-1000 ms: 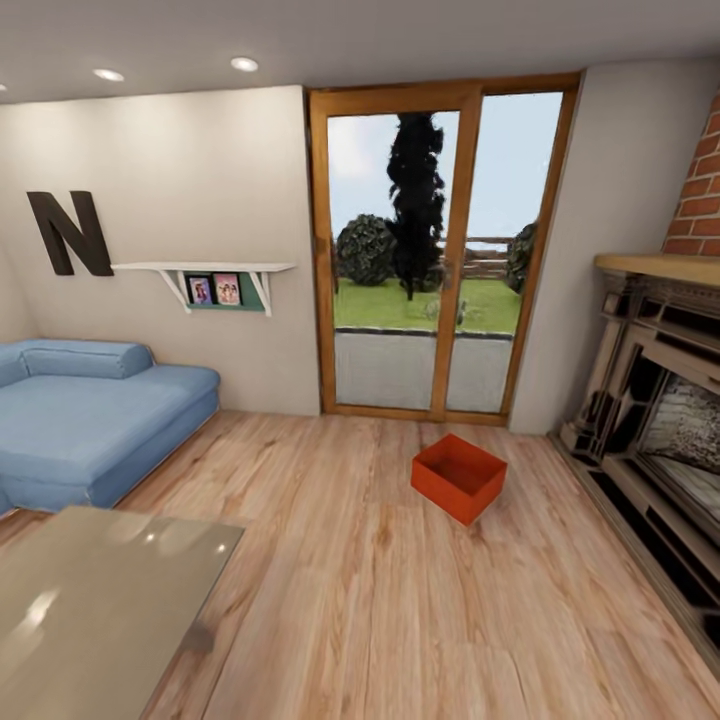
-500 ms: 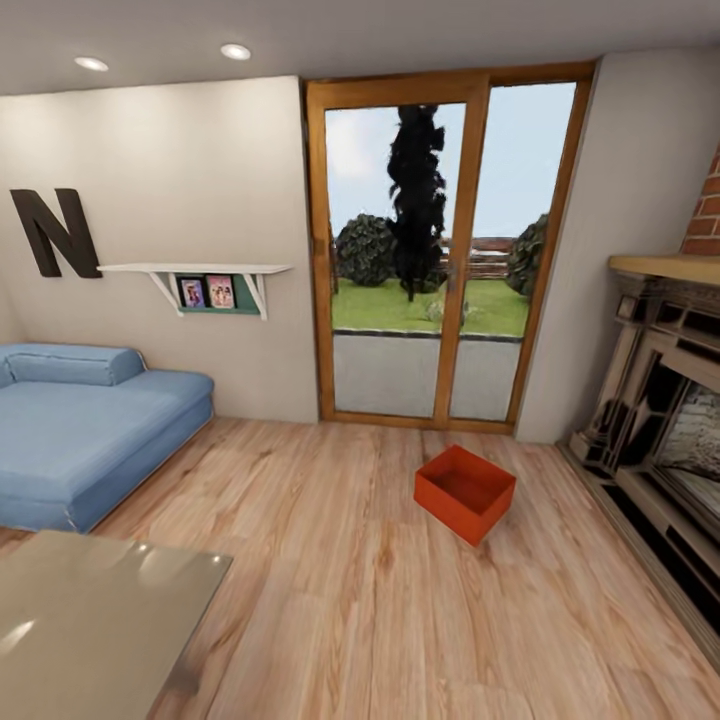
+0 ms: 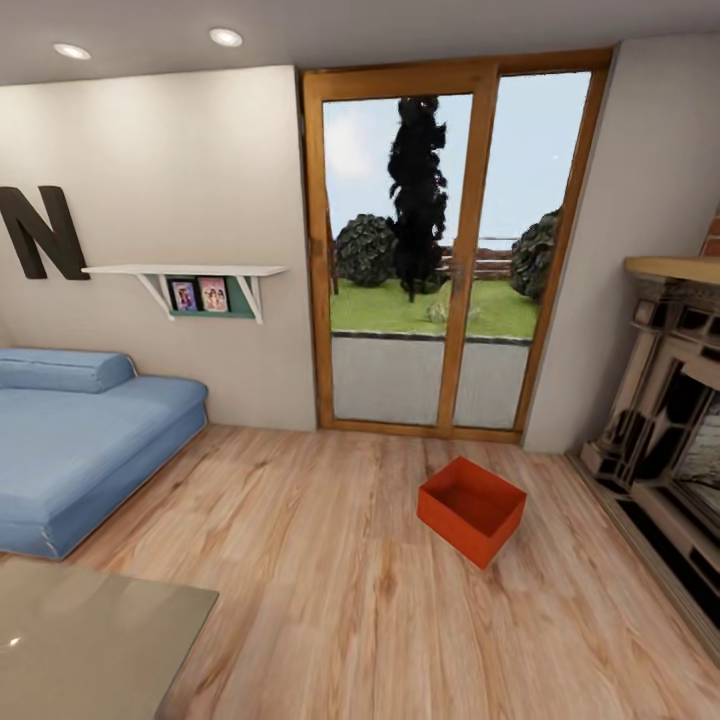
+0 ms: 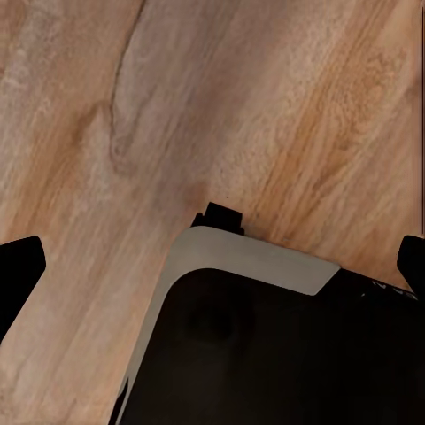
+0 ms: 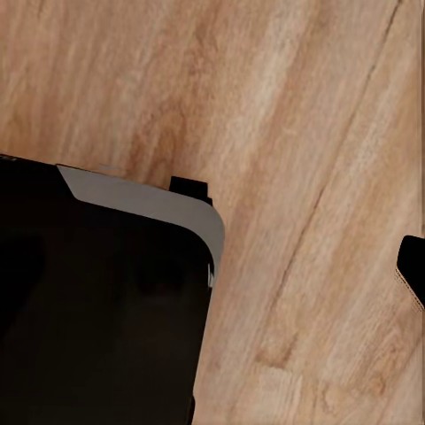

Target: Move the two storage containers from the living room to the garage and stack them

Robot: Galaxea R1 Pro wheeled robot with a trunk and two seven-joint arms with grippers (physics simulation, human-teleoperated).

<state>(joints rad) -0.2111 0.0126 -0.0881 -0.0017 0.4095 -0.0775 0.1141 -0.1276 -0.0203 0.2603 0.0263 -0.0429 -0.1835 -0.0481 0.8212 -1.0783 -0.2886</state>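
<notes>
While the robot's black, grey-edged base (image 4: 266, 345) filled the lower part of both wrist views above the light wood-plank floor (image 3: 330, 600), the left gripper (image 4: 212, 266) showed dark fingertips (image 4: 18, 270) at opposite edges, spread wide and empty. The right gripper (image 5: 412, 266) showed one fingertip only, so its spread could not be told. Nearest in the head view lay a glossy grey-beige tabletop (image 3: 90, 650). Further on, a red-orange rectangular open-top bin (image 3: 471, 510) sat on the planks, between a blue sofa (image 3: 80, 440) and a dark carved fireplace (image 3: 670, 430). Beyond it stood a wood-framed glass door (image 3: 450, 250).
</notes>
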